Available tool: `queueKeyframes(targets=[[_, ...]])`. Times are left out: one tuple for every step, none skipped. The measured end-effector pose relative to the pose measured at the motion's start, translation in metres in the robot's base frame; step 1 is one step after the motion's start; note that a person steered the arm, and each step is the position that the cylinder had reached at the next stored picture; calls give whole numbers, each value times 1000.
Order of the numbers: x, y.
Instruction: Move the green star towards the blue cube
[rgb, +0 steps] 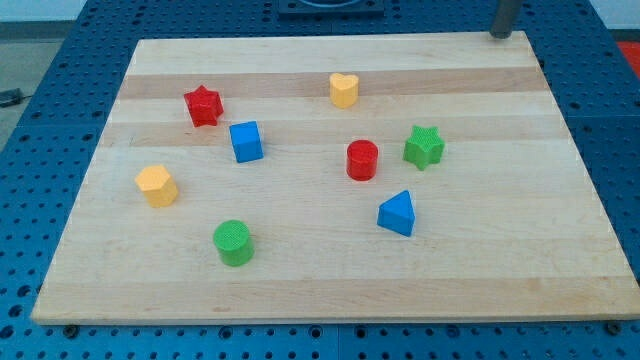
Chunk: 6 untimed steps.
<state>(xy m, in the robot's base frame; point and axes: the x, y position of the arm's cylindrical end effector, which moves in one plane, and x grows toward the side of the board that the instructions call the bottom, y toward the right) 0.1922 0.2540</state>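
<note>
The green star (424, 147) sits on the wooden board at the view's right of centre, just right of a red cylinder (362, 160). The blue cube (246, 141) sits left of centre, with the red cylinder between the two. My tip (499, 36) is at the board's top right edge, far above and to the right of the green star and touching no block.
A red star (203, 105) lies up-left of the blue cube. A yellow heart (344, 90) is near the top centre. A yellow hexagonal block (157, 186) is at the left, a green cylinder (233, 243) at the lower left, a blue triangular block (398, 213) below the green star.
</note>
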Motion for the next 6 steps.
queueKeyframes(targets=[[17, -34], [28, -59], [65, -88], [85, -99], [85, -123], [96, -153]])
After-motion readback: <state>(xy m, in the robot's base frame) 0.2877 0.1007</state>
